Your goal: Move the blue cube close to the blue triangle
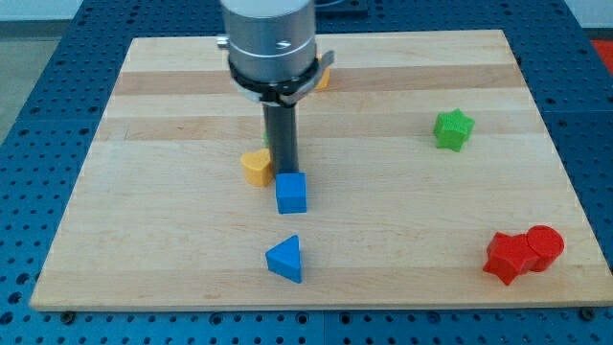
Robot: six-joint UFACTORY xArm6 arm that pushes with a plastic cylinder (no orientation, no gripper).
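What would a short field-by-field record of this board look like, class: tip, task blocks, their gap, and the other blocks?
tip: my tip at the blue cube's top edge
blue cube: board centre
blue triangle: below the cube, apart from it
yellow block: left of the rod
green star: right
red blocks: star touching cylinder, bottom right
orange block: mostly hidden

- A pale wooden board (402,230) with visible grain and a smooth, lightly satin finish is shown.
- A blue metal table (29,96), matt and perforated with rows of holes, is seen beneath it.
- The blue cube (291,193), blue triangle (285,259), green star block (453,129) and red blocks (522,253) appear matt and smooth.
- A brushed silver metal arm housing (270,38) carries a dark matt rod (281,139).
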